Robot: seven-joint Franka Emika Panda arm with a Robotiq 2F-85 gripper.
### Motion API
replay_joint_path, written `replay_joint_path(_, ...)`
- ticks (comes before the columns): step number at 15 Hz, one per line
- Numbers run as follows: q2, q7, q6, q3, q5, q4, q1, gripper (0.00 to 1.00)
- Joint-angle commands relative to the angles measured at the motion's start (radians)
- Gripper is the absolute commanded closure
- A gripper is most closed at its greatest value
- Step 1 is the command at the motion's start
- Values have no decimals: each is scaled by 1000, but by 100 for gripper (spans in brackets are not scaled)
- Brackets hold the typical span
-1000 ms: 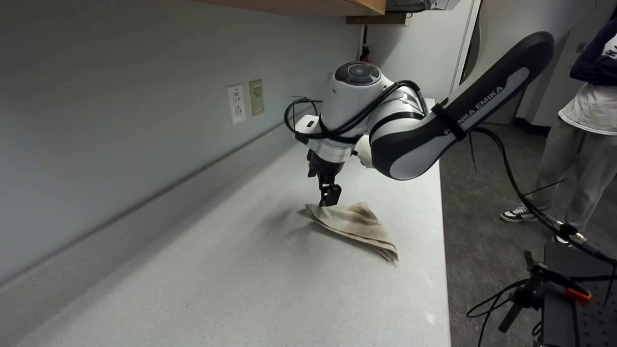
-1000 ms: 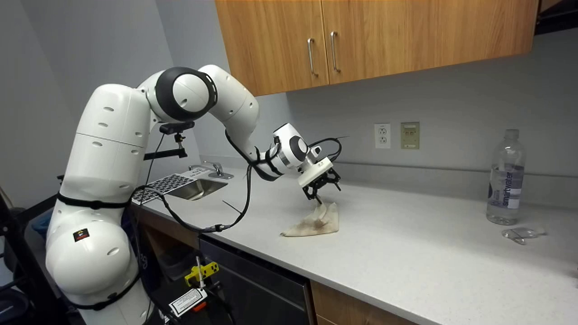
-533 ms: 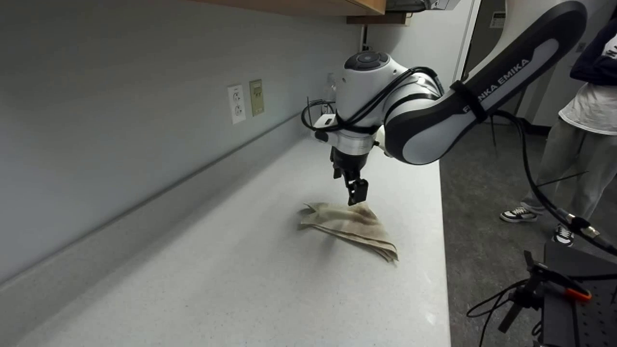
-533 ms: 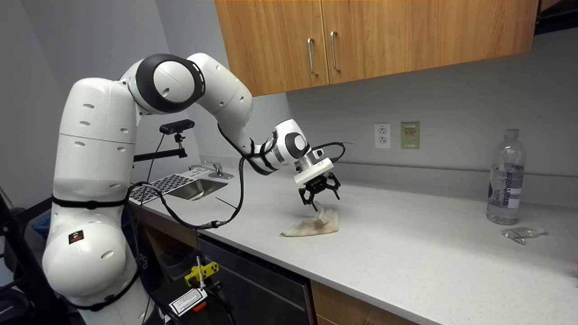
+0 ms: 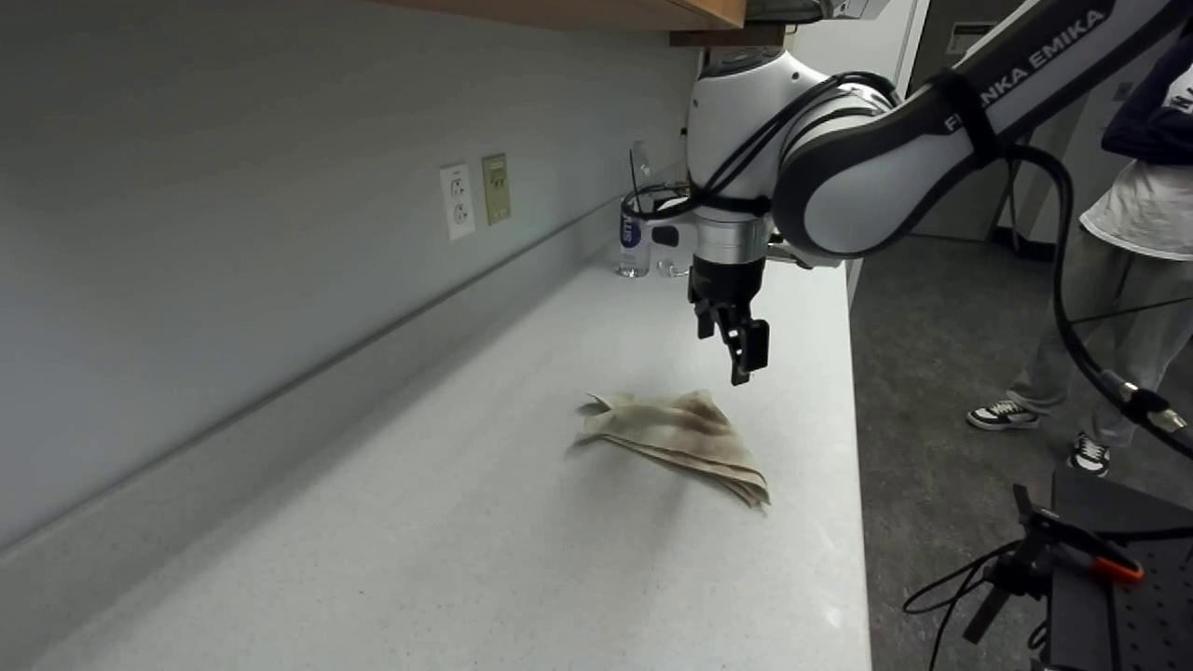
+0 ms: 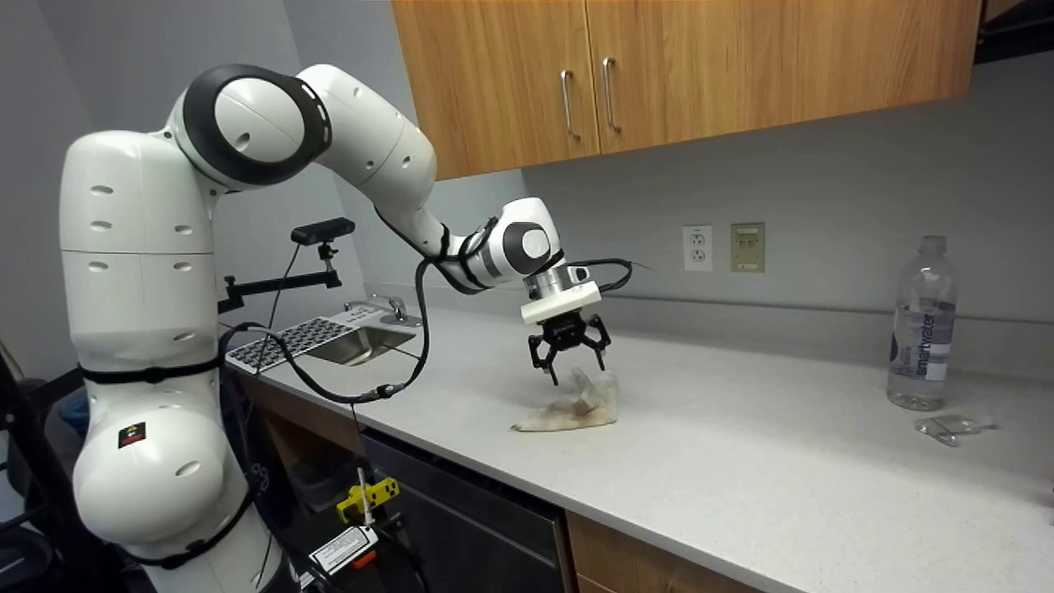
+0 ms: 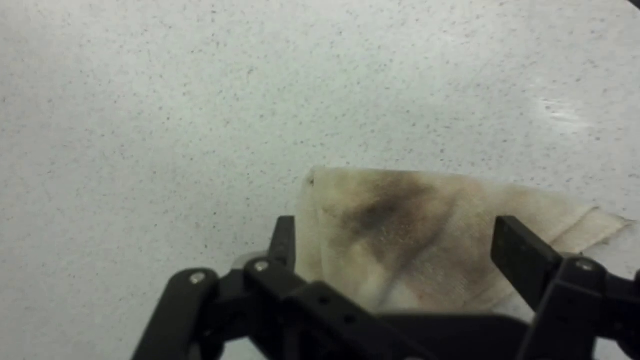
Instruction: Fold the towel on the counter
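Wrist view: your pincer, released, jaws wide apart, nothing held; the towel, stained, seen between them. In an exterior view: towel lying on the desk, apart from the pincer, stacked edges showing, so at least one fold looks done. In an exterior view: one flap standing up; smoothing it, perhaps folding again, appears left to you.

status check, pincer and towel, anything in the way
Pincer open, empty, above towel. Towel layered and wrinkled on counter. Bottle well apart from both, seemingly not in the way.
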Motion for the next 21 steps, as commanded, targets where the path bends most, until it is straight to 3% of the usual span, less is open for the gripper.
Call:
replay_joint_path(1, -104, -67, -49, 27, 131, -64, -31, 0)
replay_joint_path(4, -155, -56, -64, 21, 237, -84, -32, 0)
replay_joint_path(12, -288, -3, -46, -8, 366, -148, -26, 0)
replay_joint_path(15, -329, 8, -79, -20, 401, -171, -22, 0)
replay_joint_path(16, -265, 5, -51, -19, 364, -124, -16, 0)
replay_joint_path(21, -297, 9, -61, -25, 374, -152, -13, 0)
